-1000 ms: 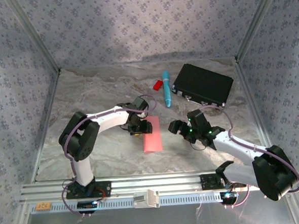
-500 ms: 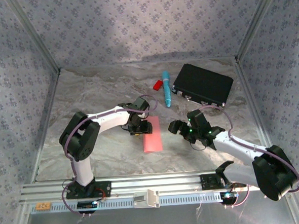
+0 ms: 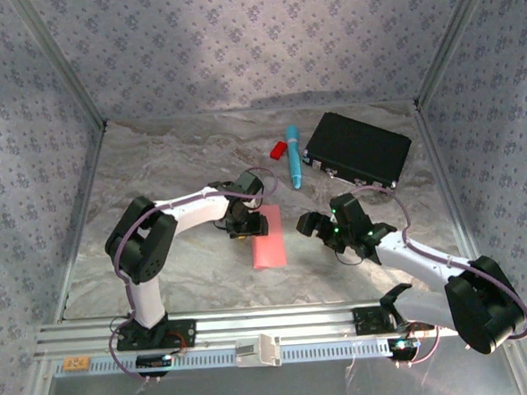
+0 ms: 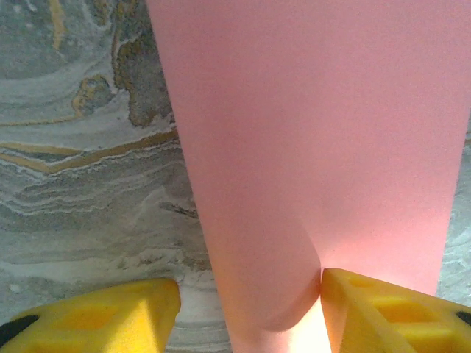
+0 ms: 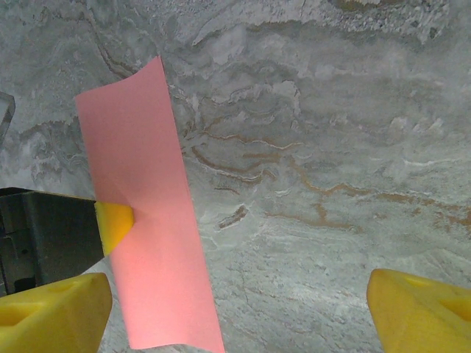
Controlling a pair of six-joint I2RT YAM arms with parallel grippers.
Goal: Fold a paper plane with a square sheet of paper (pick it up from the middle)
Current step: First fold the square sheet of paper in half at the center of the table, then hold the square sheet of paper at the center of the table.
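Thin pink-red sheet of paper (image 3: 268, 240) lies flat on the grey marble-patterned table (image 3: 163, 168), in the middle between the two arms. From above it reads as a long narrow strip, long side running away from the bases.

Left gripper (image 3: 241, 224) is about midway along the strip's left long edge. On its wrist camera I see the two yellow fingers (image 4: 96, 316) spread apart. One pad rests on bare table just beside the paper's edge, with a sliver of marble between them. The other pad meets the paper, which bulges and curls up next to it. Jaws are parted and not clamped on anything. One pad appears to press the sheet down.

Right gripper (image 3: 314, 226) sits just to the right of the strip, apart from it. Its yellow fingers (image 5: 419, 309) stand spread wide, holding nothing. Below them I see bare marble and the strip's near end. On this wrist camera a yellow fingertip of the left gripper touches the strip's edge, and a faint crease runs from that spot.

Farther back: a slim blue plastic pen (image 3: 293, 157), a small red plastic piece (image 3: 279, 149) just left of it, and a flat black rectangular case (image 3: 357, 149) to its right. All are well apart from the paper.
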